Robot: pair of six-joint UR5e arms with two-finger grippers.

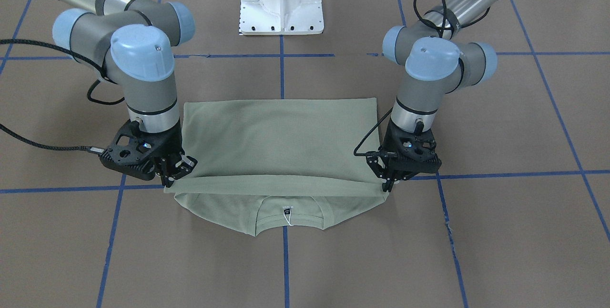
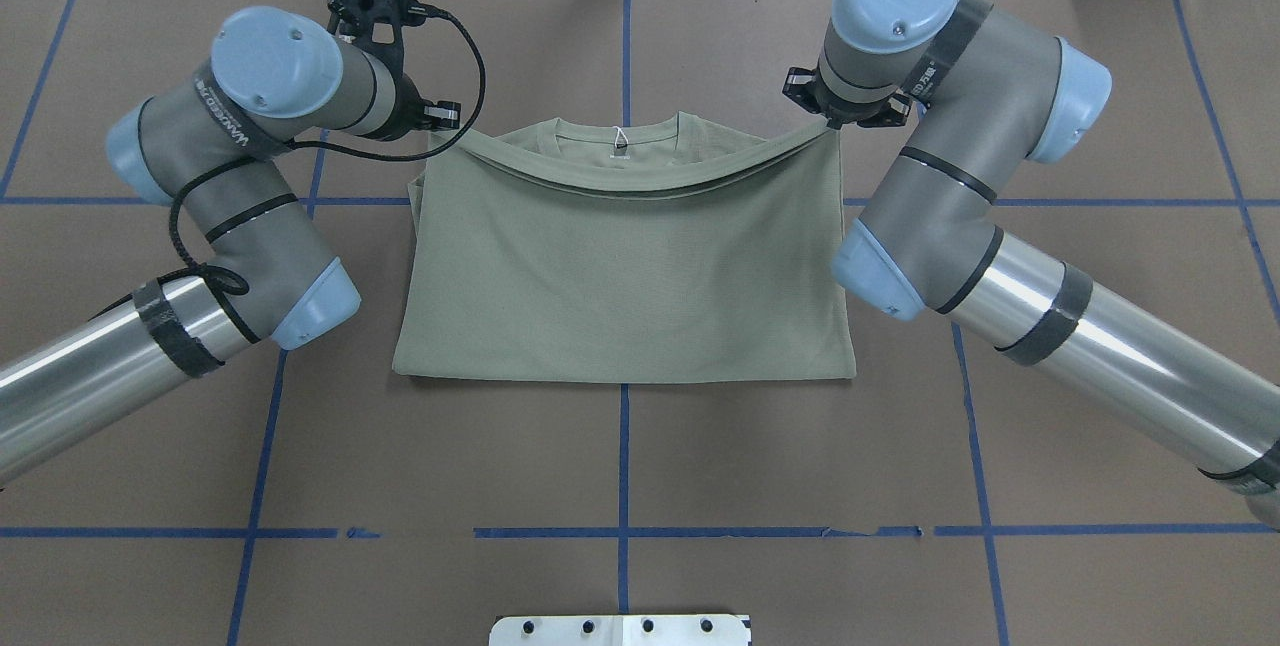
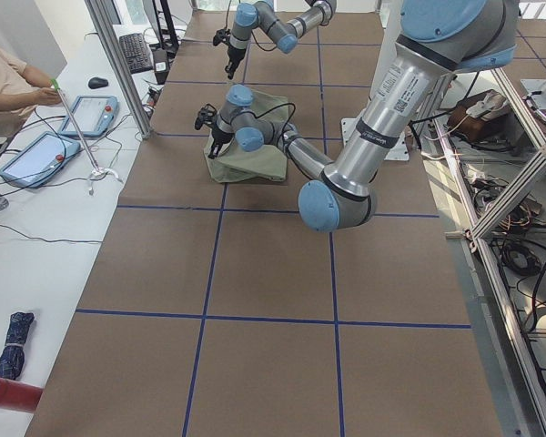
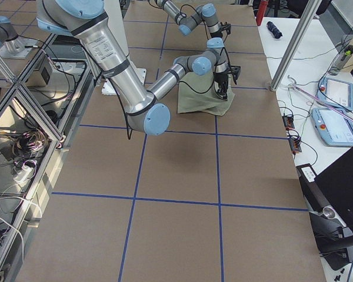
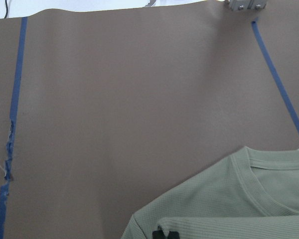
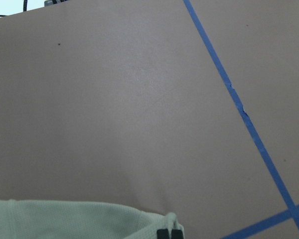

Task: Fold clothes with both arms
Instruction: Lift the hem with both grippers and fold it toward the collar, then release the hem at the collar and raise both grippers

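Note:
The pale sage-green shirt point(image 1: 281, 141) lies on the brown table, folded so that its lower edge sits just short of the collar point(image 1: 288, 205) with its black neck label. It also shows in the overhead view point(image 2: 625, 276). My left gripper point(image 1: 387, 185) is shut on one corner of the folded-over edge, raised above the table; in the overhead view it point(image 2: 435, 126) is partly hidden by the wrist. My right gripper point(image 1: 169, 181) is shut on the other corner point(image 2: 832, 121). Each wrist view shows closed fingertips pinching green fabric point(image 5: 165, 234) point(image 6: 169, 233).
The white pedestal base point(image 1: 281, 0) stands behind the shirt on the robot's side. Blue tape lines point(image 2: 623, 486) grid the brown table. An operator point(image 3: 9, 82) and tablets point(image 3: 36, 150) are at a white side table beyond the far edge.

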